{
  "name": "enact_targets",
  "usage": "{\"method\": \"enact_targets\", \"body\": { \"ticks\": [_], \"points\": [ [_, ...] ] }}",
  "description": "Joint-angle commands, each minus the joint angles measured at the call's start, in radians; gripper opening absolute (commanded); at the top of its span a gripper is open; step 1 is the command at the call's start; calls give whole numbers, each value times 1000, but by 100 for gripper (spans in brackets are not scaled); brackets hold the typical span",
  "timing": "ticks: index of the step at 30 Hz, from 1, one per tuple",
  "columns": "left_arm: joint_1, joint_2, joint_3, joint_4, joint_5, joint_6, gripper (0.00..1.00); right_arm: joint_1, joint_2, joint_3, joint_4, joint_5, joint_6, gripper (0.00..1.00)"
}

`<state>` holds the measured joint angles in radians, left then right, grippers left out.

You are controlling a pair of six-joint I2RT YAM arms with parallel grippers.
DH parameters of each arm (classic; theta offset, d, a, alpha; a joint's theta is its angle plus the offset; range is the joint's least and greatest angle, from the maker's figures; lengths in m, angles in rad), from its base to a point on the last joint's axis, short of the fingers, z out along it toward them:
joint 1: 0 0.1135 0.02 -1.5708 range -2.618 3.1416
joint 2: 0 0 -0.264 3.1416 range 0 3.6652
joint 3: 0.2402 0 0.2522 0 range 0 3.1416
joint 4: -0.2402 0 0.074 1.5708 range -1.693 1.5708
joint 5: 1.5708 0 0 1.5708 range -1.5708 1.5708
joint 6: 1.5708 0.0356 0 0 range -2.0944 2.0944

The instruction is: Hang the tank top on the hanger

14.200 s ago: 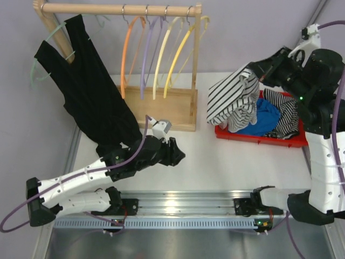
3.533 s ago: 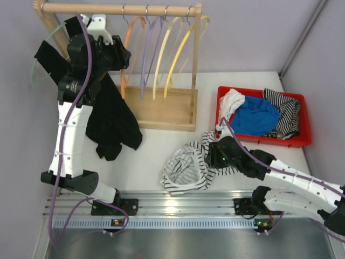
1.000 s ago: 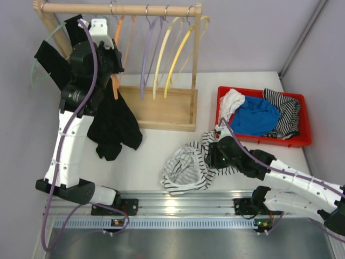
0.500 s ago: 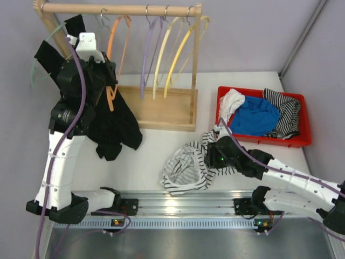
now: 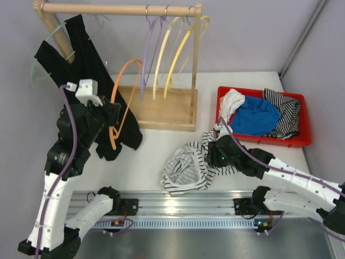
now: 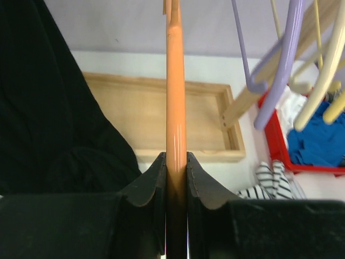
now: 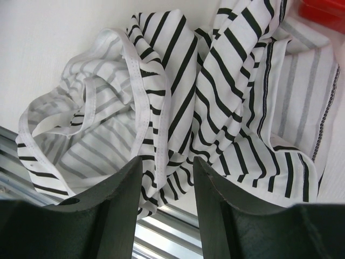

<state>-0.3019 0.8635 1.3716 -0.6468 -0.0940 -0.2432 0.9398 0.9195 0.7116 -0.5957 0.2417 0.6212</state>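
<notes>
The white tank top with thin black stripes (image 5: 188,164) lies crumpled on the table near the front rail; it fills the right wrist view (image 7: 178,102). My right gripper (image 5: 214,157) is open, hovering just above the tank top's right side (image 7: 167,167), its jaws apart with fabric below them. My left gripper (image 5: 108,116) is shut on the orange hanger (image 5: 123,91), which is off the rail and held in front of the black garment. In the left wrist view the orange hanger (image 6: 176,81) runs straight up between the closed jaws (image 6: 176,167).
The wooden rack (image 5: 161,108) holds purple (image 5: 146,54) and yellow hangers (image 5: 178,54). A black tank top (image 5: 91,91) hangs on a pale green hanger at the left. A red bin (image 5: 302,141) with blue and striped clothes stands at the right.
My left arm has pulled the orange hanger off the rail and holds it above the table's left side. The right gripper has come down from over the bin, bringing the tank top to the table.
</notes>
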Motion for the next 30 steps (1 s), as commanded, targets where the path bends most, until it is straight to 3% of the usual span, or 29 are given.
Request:
{"method": "enact_targets", "body": {
  "ticks": [1, 6, 12, 21, 30],
  "points": [
    [-3, -84, -123, 9, 161, -86, 0, -21, -16, 71, -18, 44, -17, 43],
    [-3, -208, -326, -10, 339, -154, 0, -32, -21, 86, -32, 64, -14, 43],
    [-3, -293, -414, -74, 459, -151, 0, -38, 2, 78, -20, 57, -9, 37],
    [-3, -347, -388, -195, 542, -113, 0, -6, 102, 72, 71, -38, -9, 28],
    [-3, -354, -330, -277, 560, -85, 0, 134, 225, 106, 88, 41, 51, 25]
  ]
}}
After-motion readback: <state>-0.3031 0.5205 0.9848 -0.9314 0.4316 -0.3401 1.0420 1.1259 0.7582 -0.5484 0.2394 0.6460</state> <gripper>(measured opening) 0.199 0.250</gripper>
